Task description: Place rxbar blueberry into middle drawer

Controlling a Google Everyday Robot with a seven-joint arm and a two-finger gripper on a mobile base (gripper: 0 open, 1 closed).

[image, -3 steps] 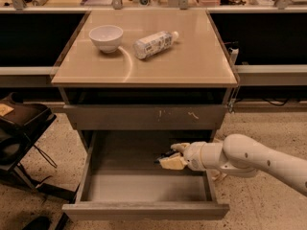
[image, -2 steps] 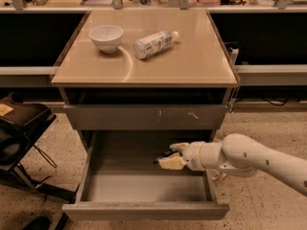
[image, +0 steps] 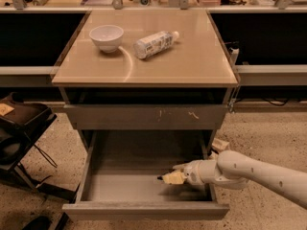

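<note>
Gripper (image: 173,178) inside open middle drawer (image: 144,210); bowl (image: 106,36), bottle (image: 153,43) on tabletop (image: 196,56)

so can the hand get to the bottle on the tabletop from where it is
Probably not directly: the hand sits inside the open middle drawer, with the shut scratched drawer front and tabletop between it and the bottle; it would need to back out first.

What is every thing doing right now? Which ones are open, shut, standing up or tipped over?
middle drawer: pulled open.
upper drawer: shut, with a scratched front.
bowl: upright on the table top.
bottle: lying on its side beside the bowl.
gripper: inside the middle drawer, low over its floor.
rxbar blueberry: hard to see; only a small dark tip shows at the gripper.
</note>
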